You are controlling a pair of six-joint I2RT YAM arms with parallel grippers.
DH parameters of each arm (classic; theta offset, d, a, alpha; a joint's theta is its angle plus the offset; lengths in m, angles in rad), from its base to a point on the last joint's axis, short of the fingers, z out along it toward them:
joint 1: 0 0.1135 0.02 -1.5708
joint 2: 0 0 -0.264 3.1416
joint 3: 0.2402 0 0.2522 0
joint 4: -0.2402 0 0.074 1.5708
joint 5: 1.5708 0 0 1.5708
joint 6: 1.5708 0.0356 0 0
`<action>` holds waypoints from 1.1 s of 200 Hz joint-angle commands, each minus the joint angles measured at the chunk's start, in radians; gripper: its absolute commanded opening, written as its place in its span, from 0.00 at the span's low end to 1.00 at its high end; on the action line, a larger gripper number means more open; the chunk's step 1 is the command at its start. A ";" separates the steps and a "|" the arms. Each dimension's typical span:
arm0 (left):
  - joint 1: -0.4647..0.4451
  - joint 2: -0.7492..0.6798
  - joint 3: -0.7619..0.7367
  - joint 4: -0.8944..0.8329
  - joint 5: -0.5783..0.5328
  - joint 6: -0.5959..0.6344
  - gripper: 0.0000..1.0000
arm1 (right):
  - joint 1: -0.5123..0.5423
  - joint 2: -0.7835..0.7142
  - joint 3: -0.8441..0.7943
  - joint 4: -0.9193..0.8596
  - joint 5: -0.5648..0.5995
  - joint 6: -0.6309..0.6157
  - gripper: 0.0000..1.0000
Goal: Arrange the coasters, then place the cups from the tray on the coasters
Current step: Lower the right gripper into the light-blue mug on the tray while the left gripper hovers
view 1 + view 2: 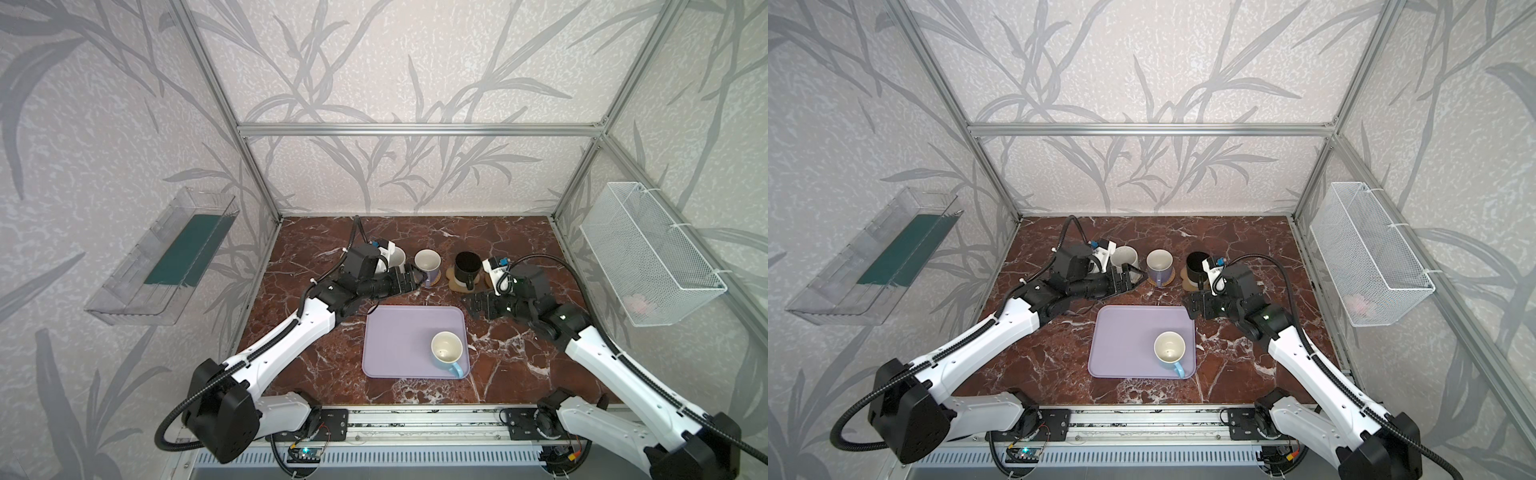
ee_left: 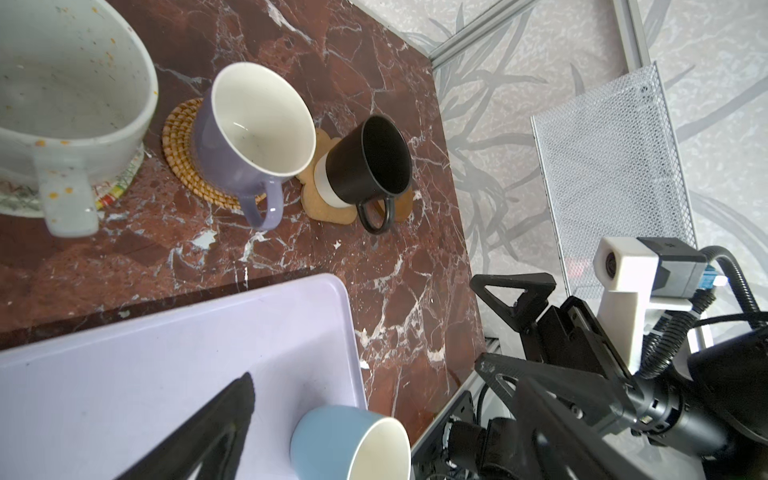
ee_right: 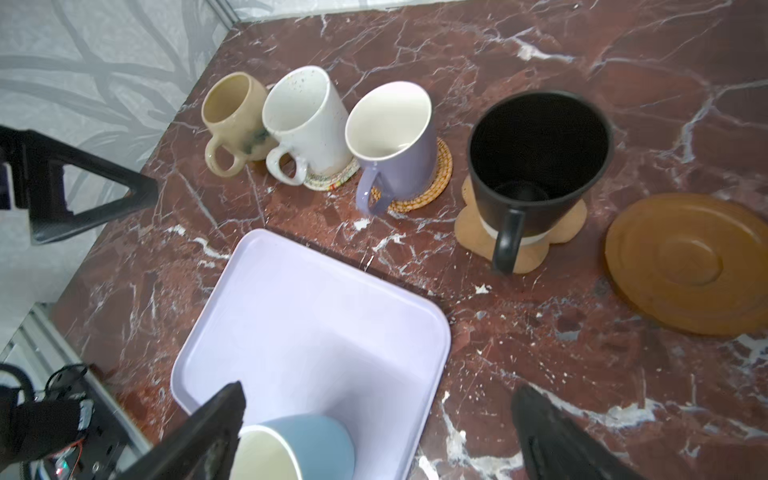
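The lilac tray [image 1: 399,345] holds one light blue cup [image 1: 446,351]. Behind it, in the right wrist view, stand a beige cup [image 3: 232,112], a white cup [image 3: 307,120] on the woven spiral coaster [image 3: 332,179], a lilac cup [image 3: 395,137] on the rattan coaster [image 3: 441,178] and a black cup [image 3: 536,153] on the paw coaster [image 3: 469,232]. An amber disc coaster [image 3: 690,262] lies bare to their right. My left gripper [image 1: 409,280] is open high above the table. My right gripper [image 3: 380,392] is open over the tray's far right corner, holding nothing.
A clear bin [image 1: 166,257] hangs on the left wall and a white wire basket [image 1: 652,253] on the right wall. Metal frame posts stand at the table's back corners. The arm bases sit on a rail [image 1: 415,424] along the front edge.
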 commanded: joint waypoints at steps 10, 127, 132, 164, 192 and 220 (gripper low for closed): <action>0.004 -0.049 -0.048 -0.063 0.094 0.049 0.99 | 0.035 -0.054 -0.047 -0.045 -0.113 -0.014 0.99; -0.023 -0.133 -0.253 0.049 0.093 -0.073 0.99 | 0.457 -0.116 -0.191 -0.060 0.063 0.084 0.98; -0.024 -0.136 -0.259 0.050 0.089 -0.075 0.99 | 0.460 -0.118 -0.199 -0.055 0.055 0.090 0.98; -0.036 -0.143 -0.286 0.077 0.082 -0.094 0.99 | 0.481 -0.127 -0.259 -0.029 0.065 0.121 0.95; -0.050 -0.143 -0.323 0.121 0.060 -0.125 0.99 | 0.522 -0.122 -0.291 0.001 0.118 0.149 0.90; -0.058 -0.138 -0.371 0.188 0.055 -0.167 0.98 | 0.581 -0.097 -0.299 0.016 0.210 0.167 0.83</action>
